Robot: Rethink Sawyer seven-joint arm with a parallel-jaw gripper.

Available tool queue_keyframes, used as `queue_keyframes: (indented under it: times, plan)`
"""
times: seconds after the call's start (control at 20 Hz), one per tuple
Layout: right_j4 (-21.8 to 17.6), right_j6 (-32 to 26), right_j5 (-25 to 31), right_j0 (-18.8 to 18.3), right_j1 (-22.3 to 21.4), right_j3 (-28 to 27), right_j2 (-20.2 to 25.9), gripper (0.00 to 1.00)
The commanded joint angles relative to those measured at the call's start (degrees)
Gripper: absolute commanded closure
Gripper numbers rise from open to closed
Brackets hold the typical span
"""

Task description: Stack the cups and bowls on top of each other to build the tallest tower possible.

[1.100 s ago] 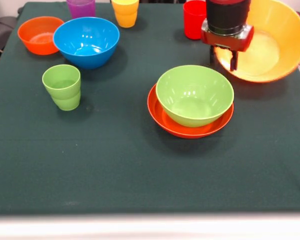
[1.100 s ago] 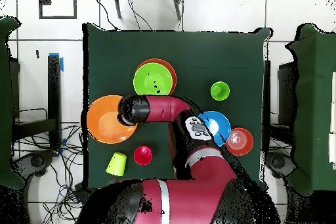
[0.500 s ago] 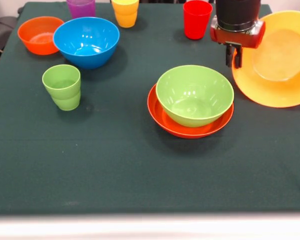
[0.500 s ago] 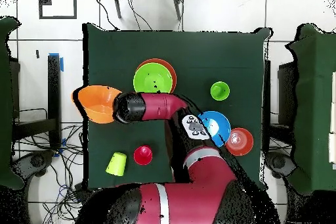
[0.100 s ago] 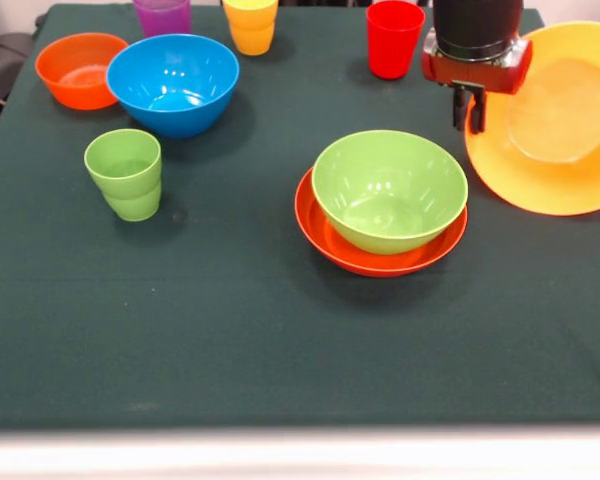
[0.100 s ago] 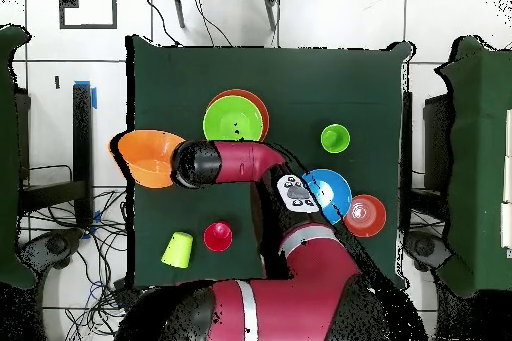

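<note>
My gripper is shut on the left rim of the large orange-yellow bowl. The bowl hangs tilted on edge with its opening facing the front camera. From above, the same bowl sticks out left of the arm, which hides the gripper. At the table's middle, the green bowl sits nested in the wide red-orange bowl. One light green cup stands at the left. The blue bowl and small orange bowl stand side by side at the far left.
Along the far edge stand a purple cup, a yellow cup and a red cup. In the overhead view a yellow-green cup lies left of the red cup, near the table's edge.
The gripper has risen and shifted right in the front view. The orange-yellow bowl came up with it and tipped from leaning on the table to hanging on edge. Little has moved in the last half second.
</note>
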Motion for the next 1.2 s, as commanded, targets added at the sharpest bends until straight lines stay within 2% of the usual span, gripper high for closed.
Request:
queue_keyframes:
  times: [0.05, 0.25, 0.5, 0.65, 0.8, 0.95, 1.2]
  plan:
    - [-3.4, -8.2, 10.1, -0.5, -1.4, -0.6, 4.3, 1.0]
    - [-3.5, -8.2, 9.6, -1.2, -7.5, 1.8, 4.8, 1.0]
    - [2.7, -11.5, 14.4, -9.8, -17.1, 10.5, 14.8, 1.0]
    - [1.8, -12.1, 9.5, -13.6, -20.7, 13.8, 19.1, 1.0]
    - [-3.1, -11.5, 0.9, -16.0, -22.4, 14.7, 21.8, 1.0]
    - [-6.5, -9.8, -5.1, -17.6, -24.6, 15.8, 23.7, 1.0]
    - [-9.8, -6.7, -13.2, -21.0, -23.2, 18.1, 28.1, 1.0]
